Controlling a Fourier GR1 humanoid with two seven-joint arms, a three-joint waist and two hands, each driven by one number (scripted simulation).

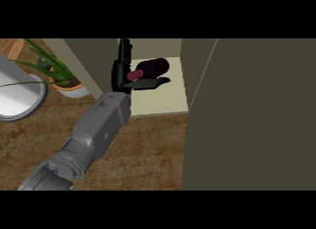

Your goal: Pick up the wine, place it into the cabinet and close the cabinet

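A home kitchen: wooden counter [140, 147], olive cabinet [266, 116], potted plant [57, 74]

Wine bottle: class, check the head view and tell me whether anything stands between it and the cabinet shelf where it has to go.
Nothing visible does. The wine bottle already lies over the pale cabinet shelf, inside the opening, with the hand beside it. The cabinet door stands open at the right, clear of the bottle.

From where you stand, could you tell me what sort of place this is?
Probably a kitchen counter: a wooden countertop, an open cabinet with the wine bottle inside at the left hand, and a potted plant.
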